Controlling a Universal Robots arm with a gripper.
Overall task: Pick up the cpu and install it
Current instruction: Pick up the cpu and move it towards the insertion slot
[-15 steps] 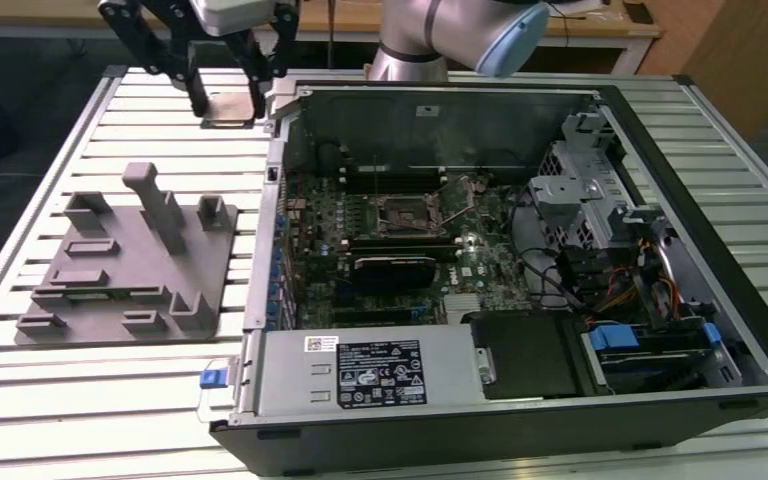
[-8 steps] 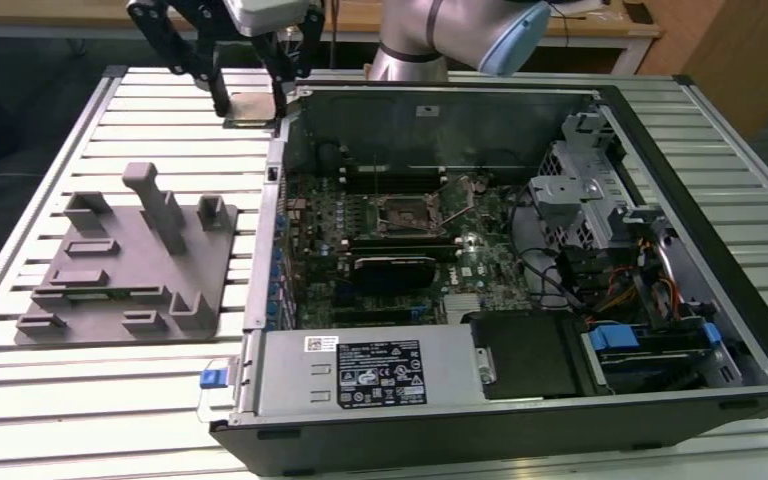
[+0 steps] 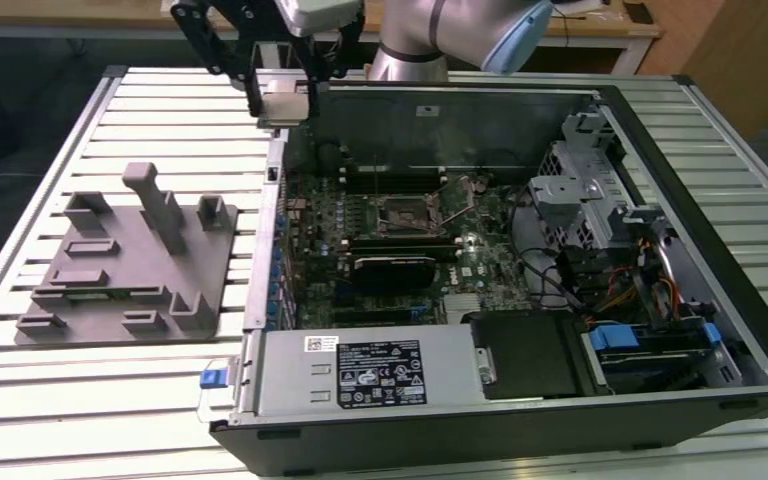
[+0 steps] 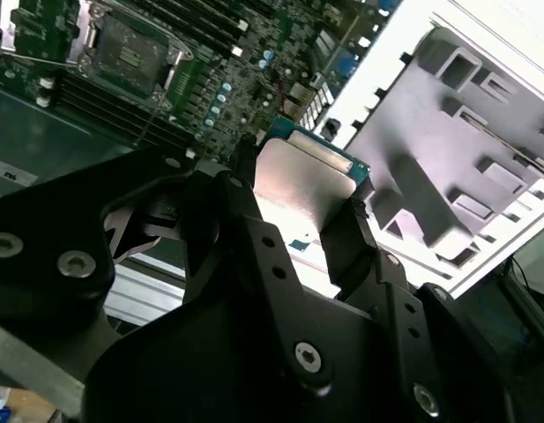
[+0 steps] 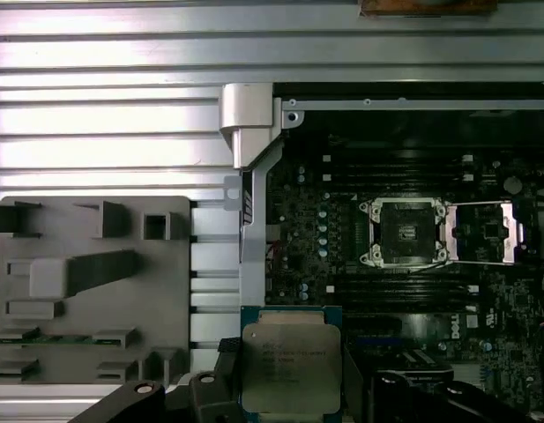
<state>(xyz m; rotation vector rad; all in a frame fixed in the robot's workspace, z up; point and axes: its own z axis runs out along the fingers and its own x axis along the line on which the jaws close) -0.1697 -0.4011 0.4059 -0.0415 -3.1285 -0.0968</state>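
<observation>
One cpu (image 5: 291, 368) sits clamped in the jaws above the case (image 3: 518, 440) edge; the first wrist view shows the socket (image 5: 404, 232) open inside.

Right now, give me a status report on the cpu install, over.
Status: gripper shut on the cpu, held over the computer case wall. Motherboard socket open, load plate swung aside. Nothing seen over the socket.
</observation>
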